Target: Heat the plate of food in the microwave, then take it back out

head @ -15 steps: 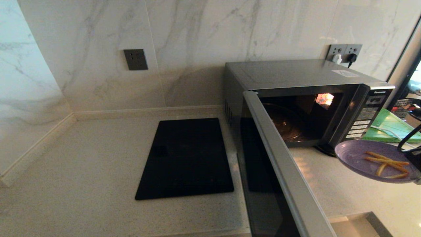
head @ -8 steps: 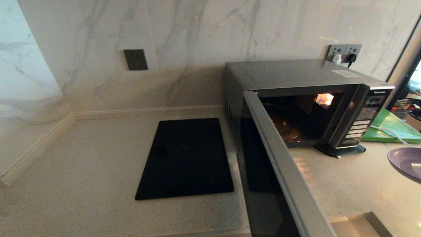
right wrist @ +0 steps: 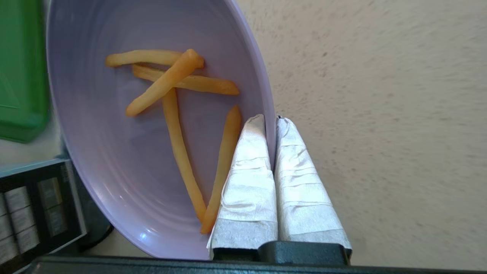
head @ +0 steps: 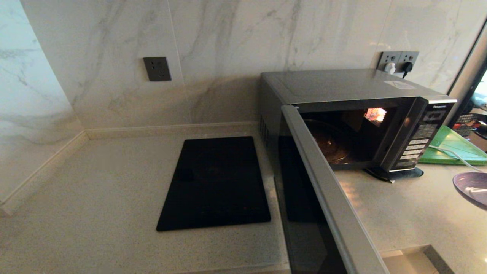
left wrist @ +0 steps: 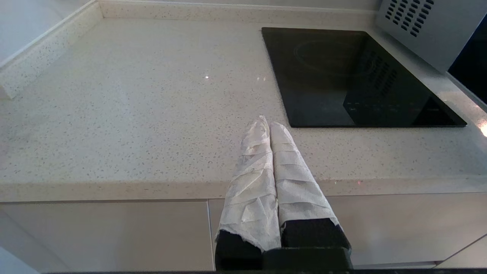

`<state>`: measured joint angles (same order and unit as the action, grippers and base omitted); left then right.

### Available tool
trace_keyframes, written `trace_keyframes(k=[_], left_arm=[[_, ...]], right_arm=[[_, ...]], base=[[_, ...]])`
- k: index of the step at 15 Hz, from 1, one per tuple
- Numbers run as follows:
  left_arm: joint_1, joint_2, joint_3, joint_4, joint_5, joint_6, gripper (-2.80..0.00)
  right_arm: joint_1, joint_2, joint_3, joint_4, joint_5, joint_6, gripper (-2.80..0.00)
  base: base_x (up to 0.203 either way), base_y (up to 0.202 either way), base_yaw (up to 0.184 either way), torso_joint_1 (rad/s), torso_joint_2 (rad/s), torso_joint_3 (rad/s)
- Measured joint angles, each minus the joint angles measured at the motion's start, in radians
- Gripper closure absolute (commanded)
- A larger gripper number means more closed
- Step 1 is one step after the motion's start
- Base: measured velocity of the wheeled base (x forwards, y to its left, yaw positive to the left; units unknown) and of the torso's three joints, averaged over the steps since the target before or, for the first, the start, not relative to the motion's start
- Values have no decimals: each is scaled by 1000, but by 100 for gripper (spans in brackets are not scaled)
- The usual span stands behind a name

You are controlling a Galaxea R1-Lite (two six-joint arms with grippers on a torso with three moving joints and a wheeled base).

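The right gripper point(right wrist: 271, 121) pinches the rim of the plate of food point(right wrist: 114, 152): its two white-wrapped fingers point(right wrist: 247, 179) are pressed nearly together, one inside the rim and one outside. Five yellow-orange fries point(right wrist: 179, 152) lie in the pale lavender plate, two of them crossing. In the head view only a sliver of the plate point(head: 471, 188) shows, at about 3 o'clock on the very edge, raised above the speckled countertop point(head: 95, 213) and well apart from the microwave point(head: 342, 87).

The microwave sits at about 2 o'clock with its door point(head: 323, 198) swung wide open toward the viewer; its cavity is lit and the glass turntable point(head: 327, 146) is bare. The button panel point(head: 416, 142) runs down its right side. A green board point(head: 452, 146) lies past the microwave at 3 o'clock, and a flat black cooktop point(head: 215, 182) lies at about 8 o'clock from the microwave.

The left gripper point(left wrist: 269, 123) hangs parked before the counter's front edge, wrapped fingers point(left wrist: 251, 179) closed together on nothing.
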<state>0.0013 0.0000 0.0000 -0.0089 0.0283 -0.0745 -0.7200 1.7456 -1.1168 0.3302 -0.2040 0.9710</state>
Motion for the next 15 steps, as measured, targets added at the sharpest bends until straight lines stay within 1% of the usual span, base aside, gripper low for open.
trace_keyframes(k=[3, 5, 8, 15], left_arm=[[0, 0, 0, 0, 0, 0, 0], [0, 0, 0, 0, 0, 0, 0], [0, 0, 0, 0, 0, 0, 0], [0, 0, 0, 0, 0, 0, 0]], right_arm=[[-1, 85, -36, -23, 23, -28, 0], [-1, 143, -58, -56, 27, -34, 0], [-7, 224, -92, -66, 28, -35, 0], [-39, 315, -138, -68, 29, -56, 0]], base=[[0, 0, 0, 0, 0, 0], [0, 0, 0, 0, 0, 0], [0, 0, 0, 0, 0, 0], [0, 0, 0, 0, 0, 0]])
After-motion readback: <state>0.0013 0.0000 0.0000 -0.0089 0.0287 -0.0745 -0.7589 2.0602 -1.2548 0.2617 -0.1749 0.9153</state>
